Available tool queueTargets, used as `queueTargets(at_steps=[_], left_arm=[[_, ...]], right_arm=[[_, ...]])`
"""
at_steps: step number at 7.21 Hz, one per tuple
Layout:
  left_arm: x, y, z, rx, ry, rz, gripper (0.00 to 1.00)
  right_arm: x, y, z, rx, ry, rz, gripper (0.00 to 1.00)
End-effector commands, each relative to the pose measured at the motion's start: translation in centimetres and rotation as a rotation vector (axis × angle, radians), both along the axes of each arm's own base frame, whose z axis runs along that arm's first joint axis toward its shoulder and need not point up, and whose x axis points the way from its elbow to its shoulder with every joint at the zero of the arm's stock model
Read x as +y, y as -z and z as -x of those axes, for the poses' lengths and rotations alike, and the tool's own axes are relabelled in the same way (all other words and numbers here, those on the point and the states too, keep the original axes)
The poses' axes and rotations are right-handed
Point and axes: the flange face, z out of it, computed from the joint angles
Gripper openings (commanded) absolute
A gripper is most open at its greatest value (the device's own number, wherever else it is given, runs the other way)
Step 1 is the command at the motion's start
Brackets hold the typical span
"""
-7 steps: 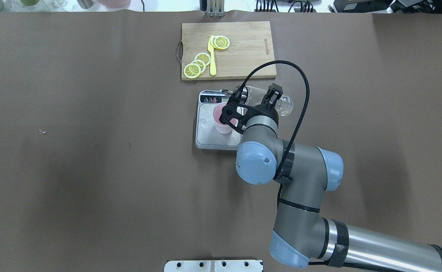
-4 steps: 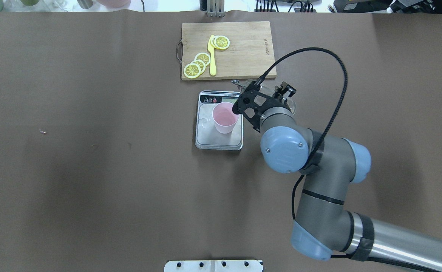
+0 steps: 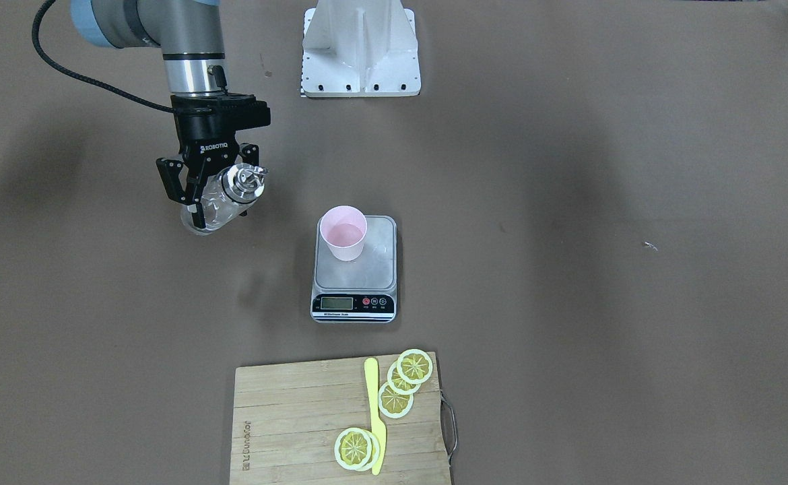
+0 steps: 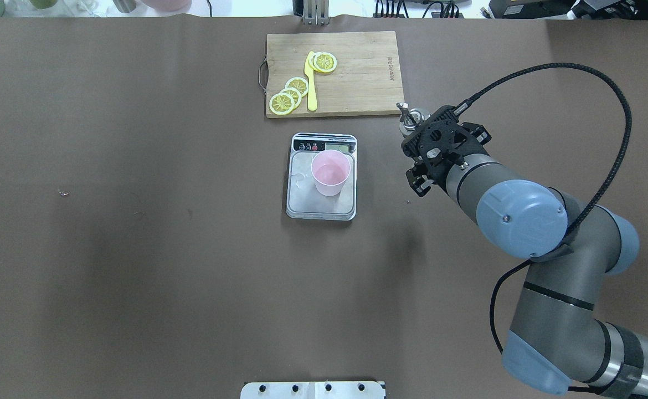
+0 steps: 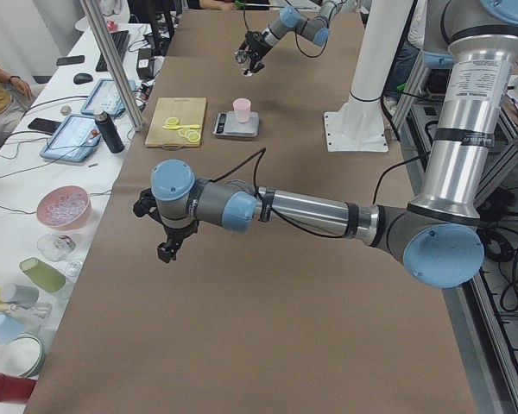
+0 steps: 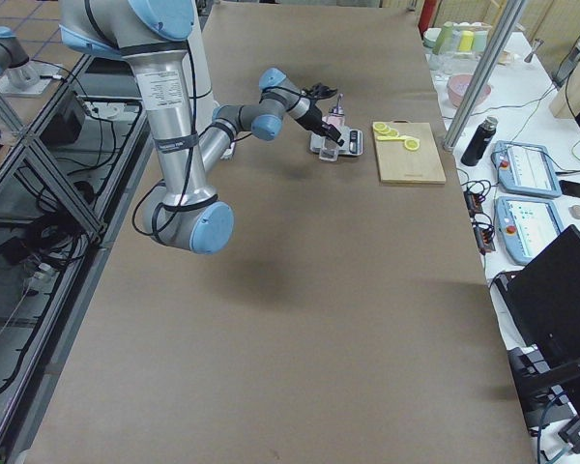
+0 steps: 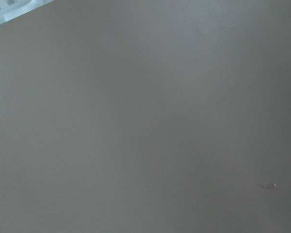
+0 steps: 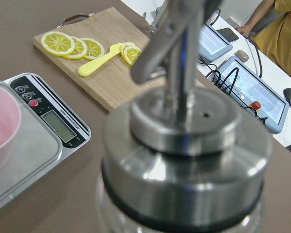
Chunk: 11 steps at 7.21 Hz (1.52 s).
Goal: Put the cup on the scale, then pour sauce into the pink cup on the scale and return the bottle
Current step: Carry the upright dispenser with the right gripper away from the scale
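Note:
The pink cup (image 4: 330,173) stands on the silver scale (image 4: 302,204), also seen in the front view as cup (image 3: 343,232) on scale (image 3: 375,269). My right gripper (image 4: 437,147) is shut on the clear glass bottle (image 3: 222,195) and holds it tilted above the table, to the right of the scale and apart from it. Its metal spout (image 4: 410,118) points up and fills the right wrist view (image 8: 184,97). My left gripper (image 5: 167,248) shows only in the exterior left view, and it is open.
A wooden cutting board (image 4: 332,72) with lemon slices (image 4: 288,95) and a yellow knife (image 4: 310,83) lies behind the scale. The left wrist view shows mostly brown table cover. The robot's base plate (image 3: 360,47) is at the near edge.
My right arm has swung right, away from the scale, carrying the bottle. The bottle has turned from lying tilted over the cup to a more upright tilt. The cup has stayed on the scale.

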Motion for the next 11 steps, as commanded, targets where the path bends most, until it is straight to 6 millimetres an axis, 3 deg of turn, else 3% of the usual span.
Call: queueTargets(at_steps=[1, 2, 5, 7, 9, 11], left_arm=[[-0.9, 1.2, 0.0, 0.000, -0.002, -0.023, 0.98], [-1.0, 1.5, 0.0, 0.000, -0.002, -0.031, 0.98], [-1.3, 1.5, -0.1, -0.006, -0.001, -0.043, 0.98], [-1.4, 0.8, -0.1, -0.007, -0.001, -0.050, 0.98], [-1.6, 0.8, -0.3, -0.006, -0.002, -0.047, 0.98], [-1.7, 1.1, -0.4, -0.006, -0.004, -0.052, 0.98]], right_arm=[[0.7, -2.9, -1.6, -0.257, -0.022, 0.051, 0.00], [0.4, -3.9, -1.1, -0.353, -0.047, 0.085, 0.00], [-0.5, -9.4, -1.6, -0.391, -0.057, 0.069, 0.00], [-0.8, -10.8, -2.4, -0.384, -0.073, 0.071, 0.00], [-1.6, -14.9, -1.7, -0.429, -0.073, 0.042, 0.00], [-1.8, -15.9, -1.8, -0.435, -0.075, 0.038, 0.00]])
